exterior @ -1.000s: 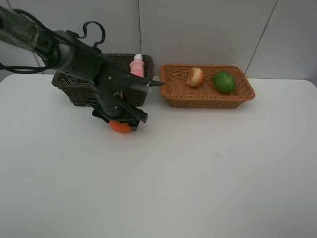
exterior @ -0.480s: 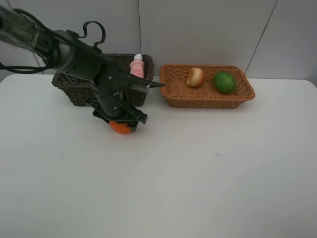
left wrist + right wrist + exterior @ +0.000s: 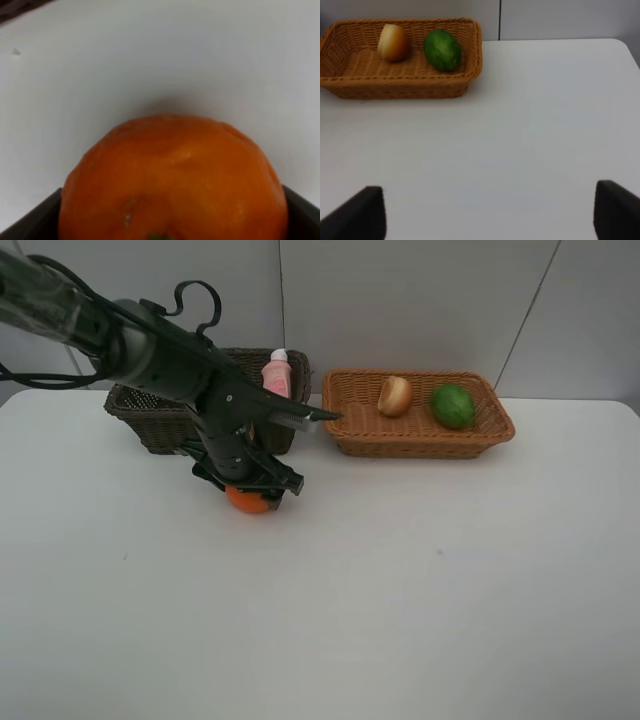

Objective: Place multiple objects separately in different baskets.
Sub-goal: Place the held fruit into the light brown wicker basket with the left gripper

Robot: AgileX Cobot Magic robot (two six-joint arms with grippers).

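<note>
The orange mandarin is seen against the white desk, just in front of the dark brown basket, toward 9 o'clock from the middle of the exterior view. The left end effector is lowered over it, and in the left wrist view the mandarin fills the space between two dark fingers pressed to its sides, so it is closed on the fruit. Whether the fruit is lifted off the desk cannot be told.

The small pink white-capped bottle stands upright inside the dark brown basket, at its right end. The light orange-tan basket lies at 1 o'clock, just beside the dark one. In it the red-yellow peach-like fruit and the green lime are held, near each other but apart.

The right end effector is shown only in the right wrist view, its fingers spread wide with nothing between them, above bare desk.
</note>
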